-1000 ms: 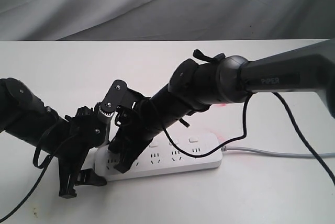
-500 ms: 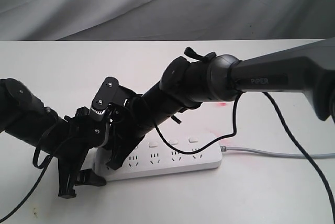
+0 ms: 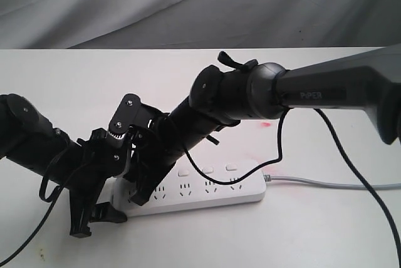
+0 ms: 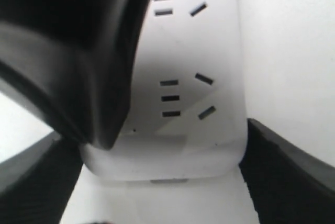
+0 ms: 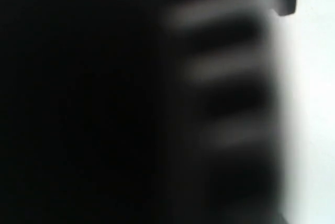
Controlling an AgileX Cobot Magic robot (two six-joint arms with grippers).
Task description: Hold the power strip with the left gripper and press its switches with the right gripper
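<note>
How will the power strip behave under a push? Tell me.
The power strip looks rigid and flat, so it probably won't bend or tip. Its smooth plastic on the white table may slide, though the left claw straddling its end should limit that. The grey cord likely just trails.

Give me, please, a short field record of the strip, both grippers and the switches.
strip: flat on the white table, grey cord leaving its right end
left gripper: closed on the strip's left end, straddling it
right gripper: tip down over the strip's left part; shut
switches: three in plain view, the others hidden behind the right gripper
right wrist view: dark blur
</note>
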